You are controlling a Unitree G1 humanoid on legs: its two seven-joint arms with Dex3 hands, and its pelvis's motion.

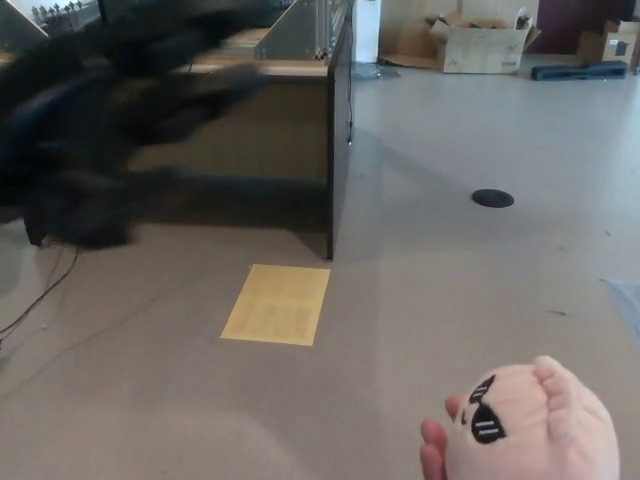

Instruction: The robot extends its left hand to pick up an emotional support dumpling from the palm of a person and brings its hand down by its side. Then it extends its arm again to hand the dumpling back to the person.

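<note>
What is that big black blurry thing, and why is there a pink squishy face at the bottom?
This picture comes from a camera on a robot's head, looking down. The black blur is the robot's left hand, smeared because it is moving fast, so its fingers cannot be made out. The pink thing is a plush dumpling with black sunglasses on its face, resting on a person's hand. The robot is not holding it. On the floor lies a yellow sheet, near a wooden desk.

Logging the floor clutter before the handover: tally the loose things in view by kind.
Pink plush dumpling with black sunglasses, on a person's fingers: 1
Yellow sheet flat on the floor: 1
Black round floor disc: 1
Open cardboard boxes, far wall: 2
Total: 5
</note>
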